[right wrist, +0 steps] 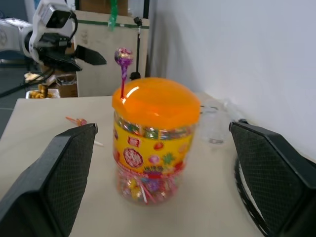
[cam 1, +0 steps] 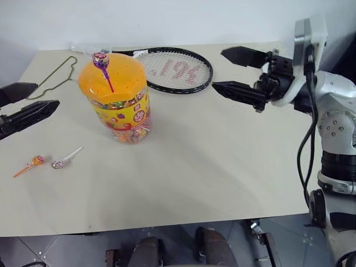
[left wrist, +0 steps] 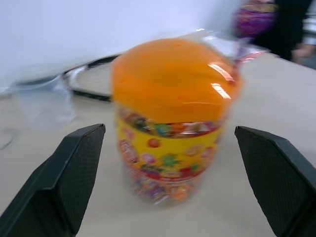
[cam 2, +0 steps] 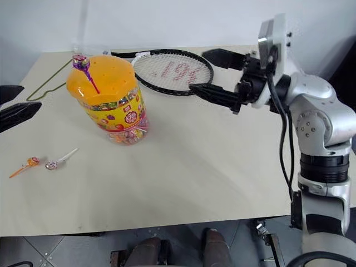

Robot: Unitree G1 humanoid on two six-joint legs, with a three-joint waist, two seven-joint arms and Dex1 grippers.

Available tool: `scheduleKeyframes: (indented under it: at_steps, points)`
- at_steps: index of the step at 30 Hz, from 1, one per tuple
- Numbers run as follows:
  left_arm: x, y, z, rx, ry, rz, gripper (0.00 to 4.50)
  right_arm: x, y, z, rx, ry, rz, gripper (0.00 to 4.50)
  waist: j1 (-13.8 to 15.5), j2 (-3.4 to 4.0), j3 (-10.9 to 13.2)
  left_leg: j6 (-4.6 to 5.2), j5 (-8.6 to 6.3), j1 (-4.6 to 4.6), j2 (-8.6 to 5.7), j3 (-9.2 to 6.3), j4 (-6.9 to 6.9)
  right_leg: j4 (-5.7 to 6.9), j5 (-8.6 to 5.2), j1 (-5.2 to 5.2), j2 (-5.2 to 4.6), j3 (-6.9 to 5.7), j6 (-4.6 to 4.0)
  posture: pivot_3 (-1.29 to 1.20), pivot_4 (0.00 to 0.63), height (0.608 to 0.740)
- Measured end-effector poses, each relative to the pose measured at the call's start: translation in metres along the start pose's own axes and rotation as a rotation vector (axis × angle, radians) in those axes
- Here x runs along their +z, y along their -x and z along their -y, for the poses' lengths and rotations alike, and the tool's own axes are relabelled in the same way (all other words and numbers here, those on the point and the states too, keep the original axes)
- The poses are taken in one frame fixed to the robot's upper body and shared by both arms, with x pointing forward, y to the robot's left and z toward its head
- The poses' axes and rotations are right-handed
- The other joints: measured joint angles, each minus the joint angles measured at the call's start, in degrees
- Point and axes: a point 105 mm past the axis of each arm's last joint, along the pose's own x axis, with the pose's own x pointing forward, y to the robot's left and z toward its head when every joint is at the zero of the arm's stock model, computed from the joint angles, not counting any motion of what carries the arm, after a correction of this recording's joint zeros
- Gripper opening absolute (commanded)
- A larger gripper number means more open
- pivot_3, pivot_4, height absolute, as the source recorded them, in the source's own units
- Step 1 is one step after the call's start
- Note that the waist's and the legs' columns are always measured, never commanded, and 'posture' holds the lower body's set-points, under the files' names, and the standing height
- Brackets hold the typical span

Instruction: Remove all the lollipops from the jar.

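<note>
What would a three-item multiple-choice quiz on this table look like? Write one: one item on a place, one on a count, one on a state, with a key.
1. Where is the purple-stick lollipop?
A. Stuck upright in the jar's lid
B. Lying on the racket
C. Held in a gripper

2. How many lollipops lie loose on the table?
A. None
B. Two
C. Four

3. How does the right gripper stand?
A. Shut on a lollipop
B. Shut and empty
C. Open and empty

Key:
1 A, its stick rises from the orange lid of the jar.
2 B, the orange-stick lollipop and the white-stick lollipop rest on the table near the left gripper.
3 C, its fingers are spread with nothing between them.
</note>
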Motion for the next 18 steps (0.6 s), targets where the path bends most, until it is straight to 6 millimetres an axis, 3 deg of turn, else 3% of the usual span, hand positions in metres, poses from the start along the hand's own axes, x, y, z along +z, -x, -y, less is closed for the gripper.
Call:
scheduleKeyframes:
  at_steps: [4, 9, 14, 18]
  points:
    - [-0.006, 0.010, 0.007, -0.108, -0.022, 0.059, 4.46, -0.004, -0.038, -0.011, 0.076, -0.046, 0.007, 4.50, -0.2, 0.00, 0.0, 0.00, 0.00, -0.01, -0.02, 0.01, 0.00, 0.02, 0.00, -0.02, 0.00, -0.04, -0.01, 0.00, 0.150, 0.740]
    - [-0.017, 0.023, 0.012, -0.141, -0.005, 0.063, 4.46, -0.003, -0.068, -0.016, 0.122, -0.085, 0.047, 4.50, -0.5, 0.00, 0.0, 0.01, 0.00, 0.00, 0.03, 0.00, 0.00, 0.03, 0.00, -0.02, -0.08, -0.08, 0.00, 0.00, 0.150, 0.740]
    - [-0.041, 0.036, 0.021, -0.120, 0.054, 0.078, 4.46, -0.026, -0.114, -0.034, 0.202, -0.167, 0.014, 4.50, -1.4, -0.01, 0.0, 0.01, 0.00, 0.01, 0.13, -0.06, 0.00, 0.14, -0.01, -0.02, -0.08, -0.12, -0.02, 0.00, 0.150, 0.740]
    - [-0.035, 0.040, 0.028, -0.111, 0.026, 0.098, 4.46, -0.033, -0.137, -0.034, 0.207, -0.184, 0.006, 4.50, -1.6, -0.10, -0.1, 0.01, 0.00, -0.01, 0.10, -0.15, 0.00, 0.15, -0.01, -0.02, -0.13, -0.13, -0.02, 0.00, 0.150, 0.740]
